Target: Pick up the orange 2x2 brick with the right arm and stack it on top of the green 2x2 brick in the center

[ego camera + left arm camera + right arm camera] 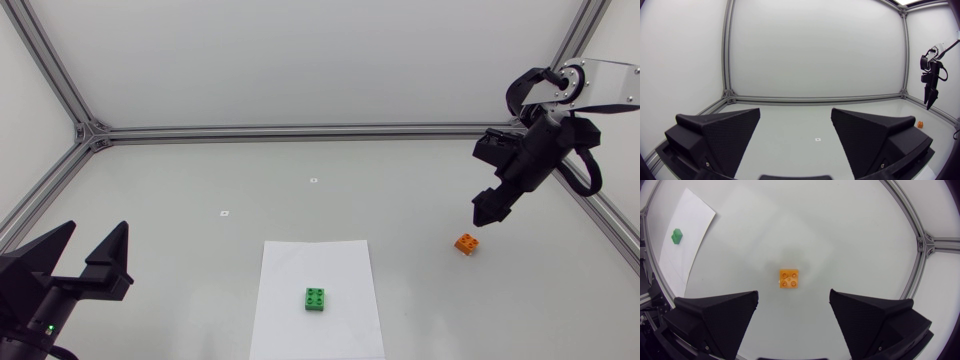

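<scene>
Right pincer (794, 296) agape over square orange brick (788, 278), four studs upward.

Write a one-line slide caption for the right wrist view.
Open right gripper hovers above the orange 2x2 brick; the green 2x2 brick sits on a white paper sheet beyond.

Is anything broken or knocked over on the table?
No, nothing stands out. The orange brick sits flat, studs up, on the table below the open right gripper, and the green brick sits studs up on the white paper.
</scene>
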Tool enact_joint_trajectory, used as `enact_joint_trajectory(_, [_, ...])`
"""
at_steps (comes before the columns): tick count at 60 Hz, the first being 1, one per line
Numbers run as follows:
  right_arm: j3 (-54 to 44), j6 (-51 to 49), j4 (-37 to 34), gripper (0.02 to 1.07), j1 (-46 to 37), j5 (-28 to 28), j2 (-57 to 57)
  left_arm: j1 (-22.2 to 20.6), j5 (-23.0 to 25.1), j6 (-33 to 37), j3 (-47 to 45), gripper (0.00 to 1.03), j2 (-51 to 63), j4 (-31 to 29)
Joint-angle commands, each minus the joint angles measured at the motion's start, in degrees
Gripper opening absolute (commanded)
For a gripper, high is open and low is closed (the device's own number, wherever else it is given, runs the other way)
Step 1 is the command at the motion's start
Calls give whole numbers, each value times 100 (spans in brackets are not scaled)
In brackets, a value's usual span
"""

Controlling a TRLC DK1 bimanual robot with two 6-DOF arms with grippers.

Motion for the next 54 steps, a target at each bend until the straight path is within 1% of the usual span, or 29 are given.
enact_joint_trajectory(1, [-190,-99,32,103,-8,34,200,22,25,73,-235,99,-45,-84])
enact_joint_trajectory(14, [-507,-12,427,103,-8,16,305,22,25,73,-235,99,-45,-84])
enact_joint_trajectory(24, [-559,94,498,103,-17,-19,507,22,25,73,-235,99,-45,-84])
enact_joint_trajectory(54, [-893,270,1069,102,89,-37,885,22,25,73,-235,99,-45,-84])
